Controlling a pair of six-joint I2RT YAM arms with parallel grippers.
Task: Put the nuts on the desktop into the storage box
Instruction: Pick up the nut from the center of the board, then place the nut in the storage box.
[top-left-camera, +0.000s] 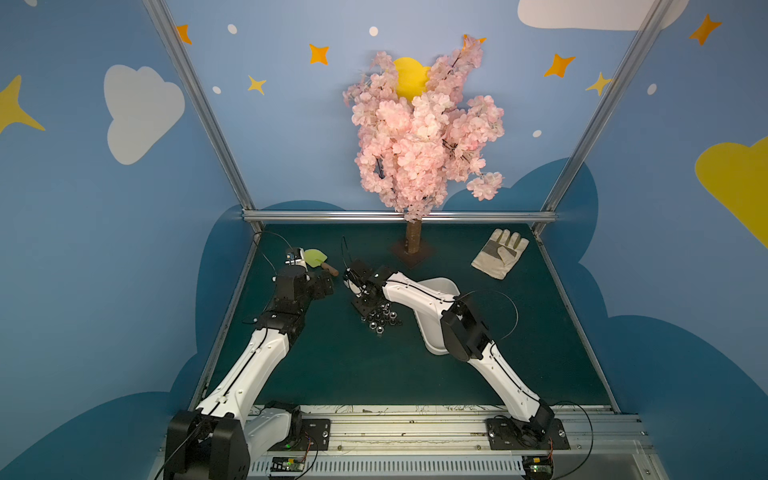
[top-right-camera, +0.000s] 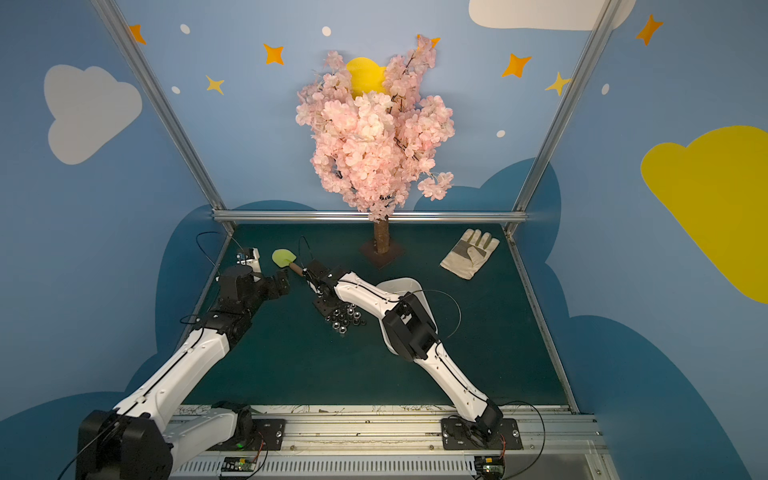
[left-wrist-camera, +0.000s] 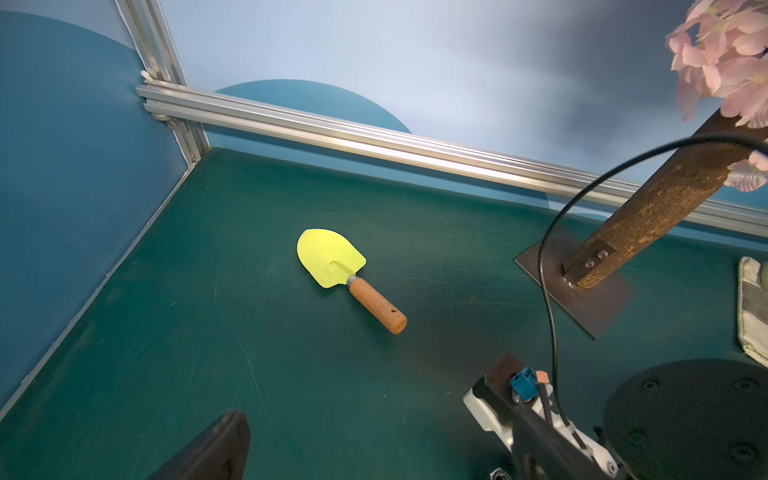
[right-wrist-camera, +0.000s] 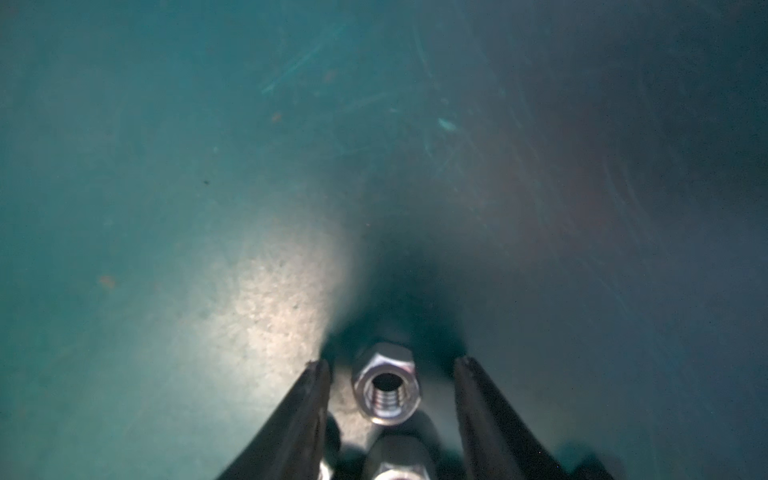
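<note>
Several silver hex nuts (top-left-camera: 380, 318) (top-right-camera: 345, 318) lie in a heap on the dark green desktop (top-left-camera: 332, 365). The white storage box (top-left-camera: 430, 336) (top-right-camera: 399, 286) sits just right of the heap, partly hidden under my right arm. My right gripper (right-wrist-camera: 390, 363) (top-left-camera: 365, 308) is down at the heap's far-left edge. It stands open around one upright nut (right-wrist-camera: 386, 386), with a gap on each side. A second nut (right-wrist-camera: 399, 457) lies in front of it. My left gripper (top-left-camera: 326, 286) hovers left of the heap, open and empty. Both of its fingers (left-wrist-camera: 220, 449) show.
A yellow-green trowel (left-wrist-camera: 332, 262) (top-left-camera: 316, 259) with a wooden handle lies at the back left. The pink blossom tree's trunk (top-left-camera: 413, 241) stands on a plate at the back middle. A beige glove (top-left-camera: 498, 253) lies back right. Aluminium rails (top-left-camera: 399, 216) edge the desktop.
</note>
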